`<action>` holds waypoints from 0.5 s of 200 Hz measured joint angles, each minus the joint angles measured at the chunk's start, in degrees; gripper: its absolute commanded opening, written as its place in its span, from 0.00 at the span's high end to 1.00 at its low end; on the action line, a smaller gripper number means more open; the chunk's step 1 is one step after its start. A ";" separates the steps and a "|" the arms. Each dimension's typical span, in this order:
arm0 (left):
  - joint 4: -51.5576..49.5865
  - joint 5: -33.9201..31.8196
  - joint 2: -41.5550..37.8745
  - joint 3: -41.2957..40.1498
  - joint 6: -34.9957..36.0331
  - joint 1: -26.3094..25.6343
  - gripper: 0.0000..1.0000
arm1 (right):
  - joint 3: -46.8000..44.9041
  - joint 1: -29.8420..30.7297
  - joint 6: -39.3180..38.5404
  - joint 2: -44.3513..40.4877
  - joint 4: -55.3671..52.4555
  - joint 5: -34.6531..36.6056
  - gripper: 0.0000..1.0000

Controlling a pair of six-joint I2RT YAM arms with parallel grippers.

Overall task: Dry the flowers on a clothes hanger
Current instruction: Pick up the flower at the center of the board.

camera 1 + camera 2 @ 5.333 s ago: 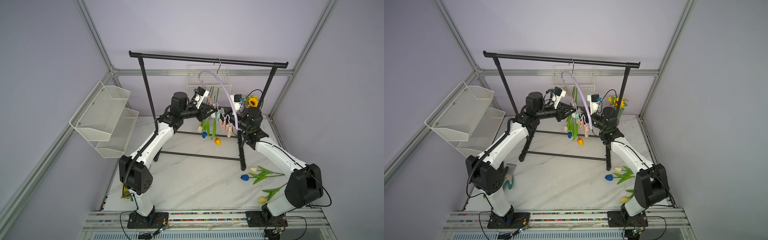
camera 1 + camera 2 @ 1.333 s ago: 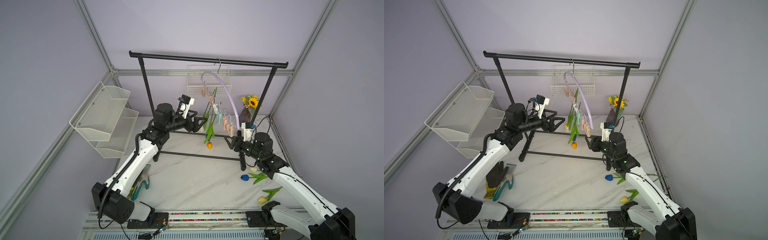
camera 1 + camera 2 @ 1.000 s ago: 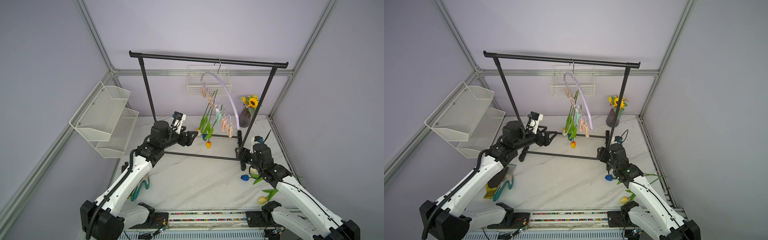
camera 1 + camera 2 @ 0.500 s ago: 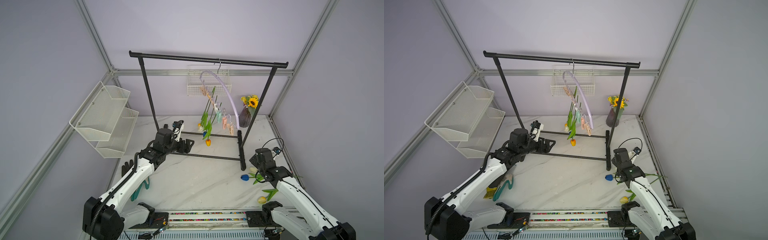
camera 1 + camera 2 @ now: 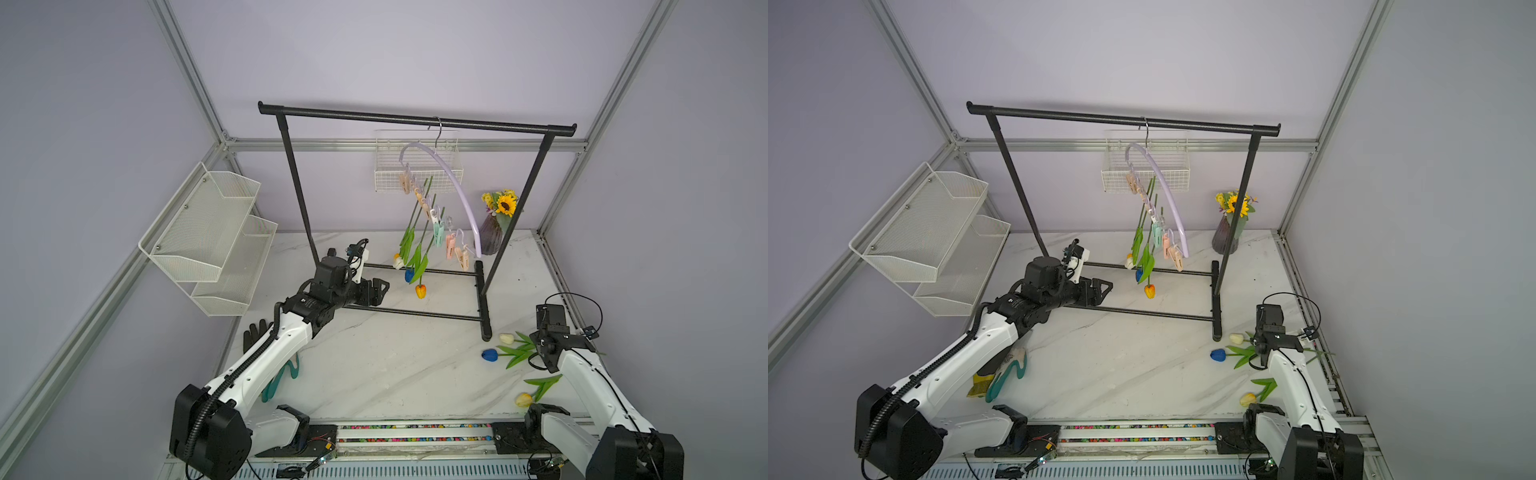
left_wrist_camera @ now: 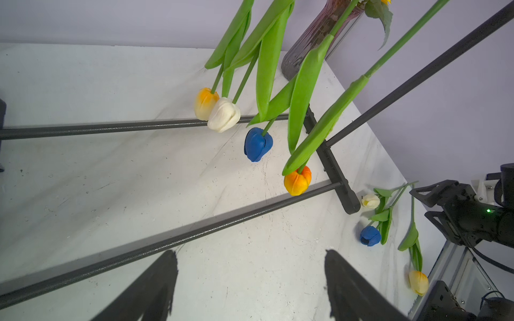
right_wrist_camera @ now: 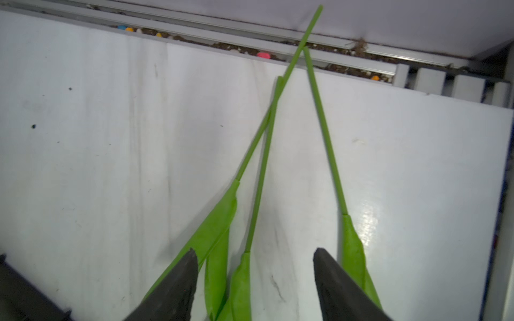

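Top views, compared with 5 s back: both arms were up at the hanger (image 5: 453, 183), and now both are down and clear of it. The hanger hooks on the rack (image 5: 415, 118) top bar, and 4 hanging flowers (image 6: 257, 144) are clipped heads-down in its pegs (image 5: 451, 245). The left gripper (image 5: 376, 291) is low by the rack's base bar, fingers wide with nothing between them. The right gripper (image 7: 254, 253) is spread above the stems of 3 loose flowers (image 5: 515, 353) lying on the table (image 5: 395, 374), not gripping. The vase (image 5: 490, 241) behind the rack's right post holds sunflowers (image 5: 505, 203).

High stereo pair facing down, wrist close-ups
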 measured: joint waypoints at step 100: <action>0.11 1.88 1.97 0.00 -0.55 0.00 0.19 | 0.81 -6.86 0.28 8.92 1.60 -4.61 0.52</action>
